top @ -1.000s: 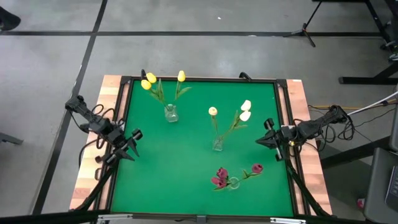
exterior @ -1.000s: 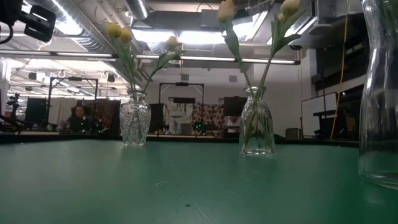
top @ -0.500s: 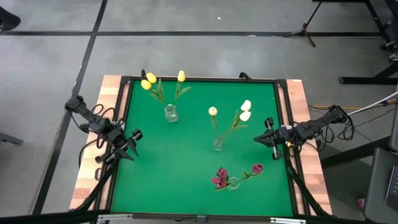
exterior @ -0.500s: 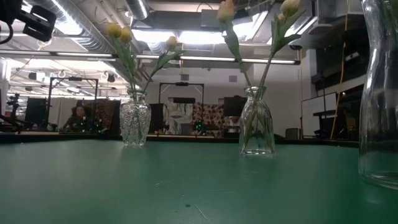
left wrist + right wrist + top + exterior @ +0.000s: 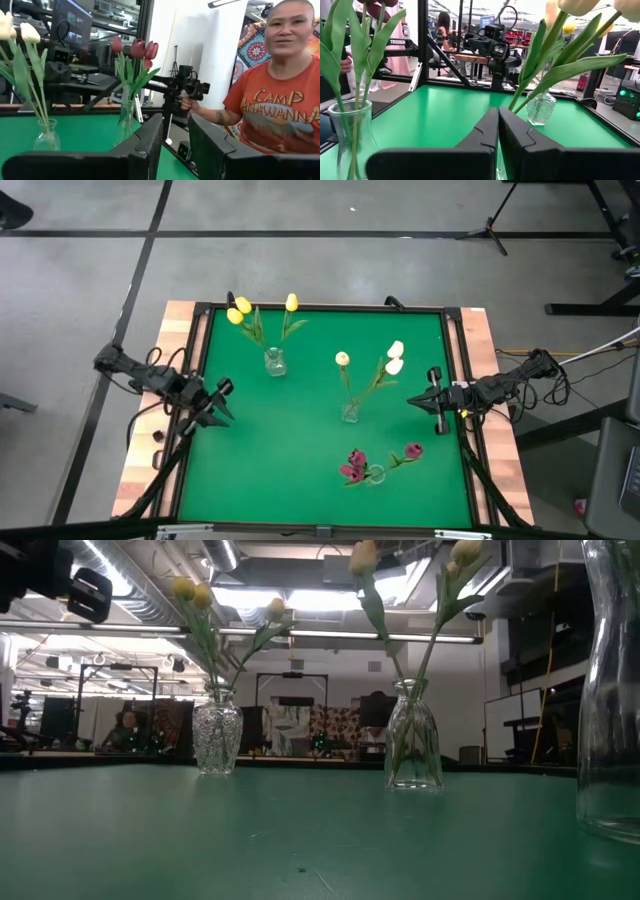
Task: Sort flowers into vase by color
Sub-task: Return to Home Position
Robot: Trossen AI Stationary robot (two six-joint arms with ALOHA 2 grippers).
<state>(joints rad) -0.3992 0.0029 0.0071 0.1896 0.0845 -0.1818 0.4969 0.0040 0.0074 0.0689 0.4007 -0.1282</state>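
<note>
Front edge first: closest in on the green bench (image 5: 285, 455), a clear vase (image 5: 374, 474) is stood, and the dark red tulips (image 5: 353, 467) are held in it. One head is leaned out toward the right side. In the low view only this vase's glass wall is caught, at the frame's right edge.

Further in, the middle band is shared by three things. The left hand (image 5: 222, 402) is held just inside the bench's left edge. Its fingers are parted, with a plain gap shown in the left wrist view, and nothing is gripped between them. The right hand (image 5: 410, 399) is held just inside the right edge and pointed inward. Its fingers are drawn together to a thin slit, and nothing is clasped there either. Between the two, nearer the right hand, the centre vase (image 5: 349, 413) is stood upright, and the cream-white tulips (image 5: 394, 357) are carried in it with their stems splayed apart.

Farther back and to the left, a cut-glass vase (image 5: 274, 363) is planted. The yellow tulips (image 5: 243, 307) are gathered in it, three heads fanned out.

Beyond the bench, a person (image 5: 280, 115) in an orange T-shirt is picked up by the left wrist view, and a black device (image 5: 192, 87) is gripped by that person. Deep in the room, a seated figure (image 5: 128, 725) is made out in the low view.
</note>
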